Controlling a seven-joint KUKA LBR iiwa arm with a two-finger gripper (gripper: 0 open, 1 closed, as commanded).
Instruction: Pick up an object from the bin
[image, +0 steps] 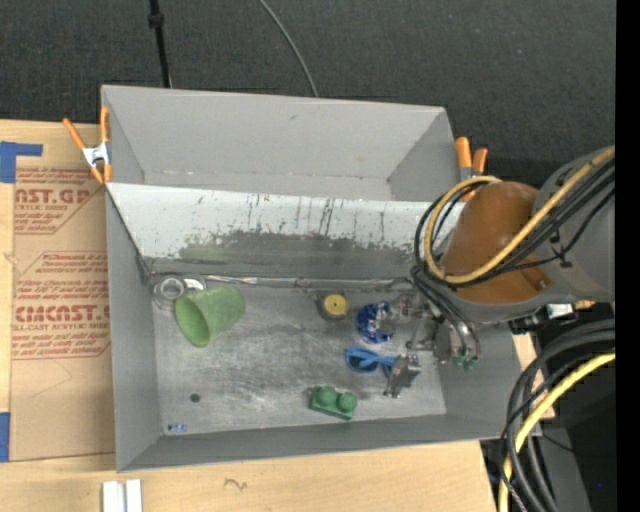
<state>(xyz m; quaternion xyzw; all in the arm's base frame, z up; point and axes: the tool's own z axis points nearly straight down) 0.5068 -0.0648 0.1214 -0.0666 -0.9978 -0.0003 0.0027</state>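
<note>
Jaws: state I cannot tell. Gripper at four o'clock in bin, beside blue plastic piece — judged light, stiff, slick — grip mid-body.

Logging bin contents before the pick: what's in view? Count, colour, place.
bin: 1, grey metal, mid-view
cup: 1, green, on its side, floor left
clear ring: 1, transparent, just left of the cup's top, by the back wall
round piece: 1, yellow, floor centre, near the back wall
blue-and-white piece: 1, right of the round piece
flat blue piece: 1, below that, beside the pincer
block: 1, green, floor front
fleck: 1, blue, front-left corner, too small to identify
pincer: 1, dark, low at floor right
arm cover: 1, orange, right, with cables
</note>
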